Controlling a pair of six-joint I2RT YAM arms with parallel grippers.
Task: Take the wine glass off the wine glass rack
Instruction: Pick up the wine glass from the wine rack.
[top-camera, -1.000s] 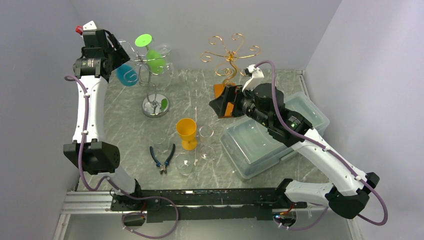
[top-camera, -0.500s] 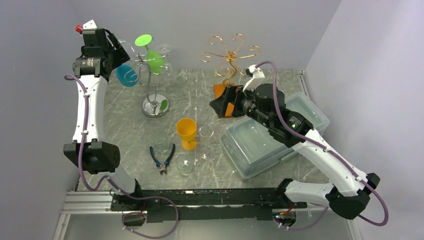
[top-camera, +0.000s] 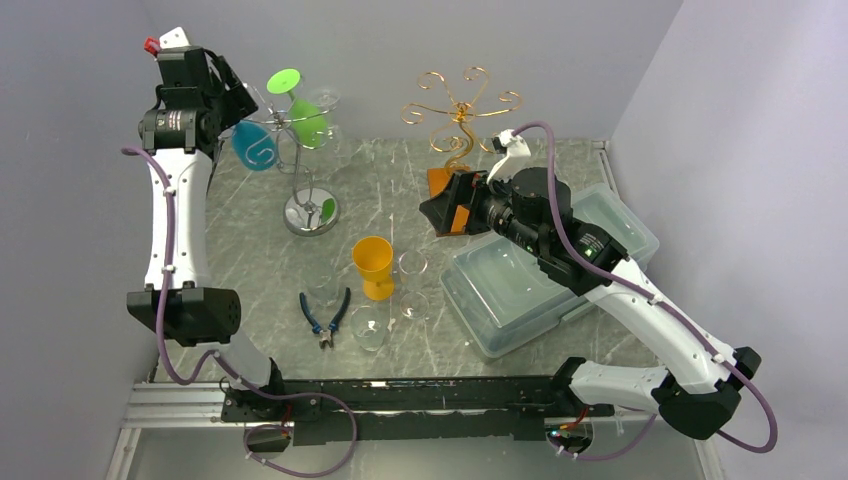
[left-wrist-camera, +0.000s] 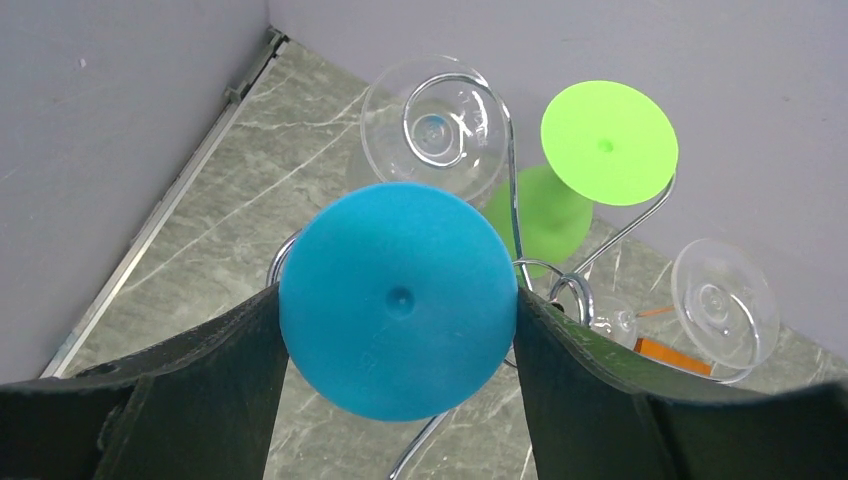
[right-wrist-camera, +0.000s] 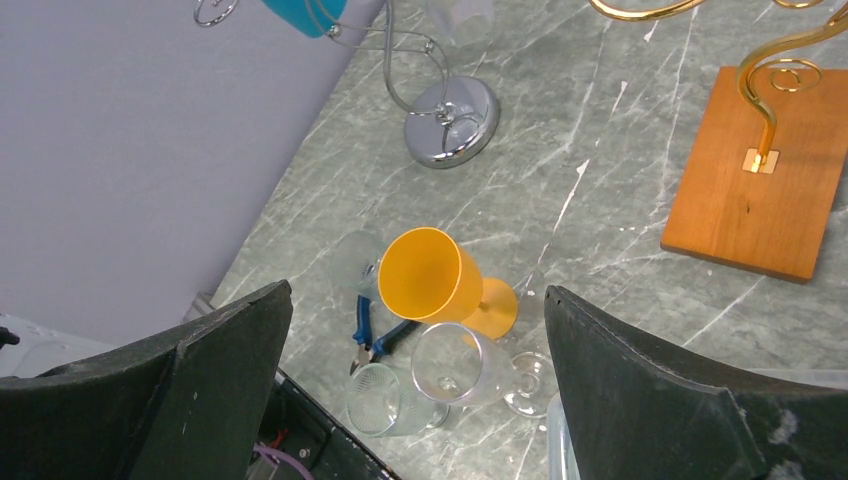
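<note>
Where the left gripper (left-wrist-camera: 398, 305) clamps it, the blue wine glass (left-wrist-camera: 395, 345) shows its round foot wedged between both fingers, touching each, with the wire of the chrome wine glass rack (left-wrist-camera: 509, 150) curling just beyond. Farther past the fingertips hang a clear glass (left-wrist-camera: 435, 125) and a green glass (left-wrist-camera: 608, 142). The right gripper (right-wrist-camera: 417, 292), jaws wide apart and empty, hovers above a yellow goblet (right-wrist-camera: 425, 272).

Chrome rack (top-camera: 310, 212); matt blue glass (left-wrist-camera: 398, 300), probably plastic.
</note>
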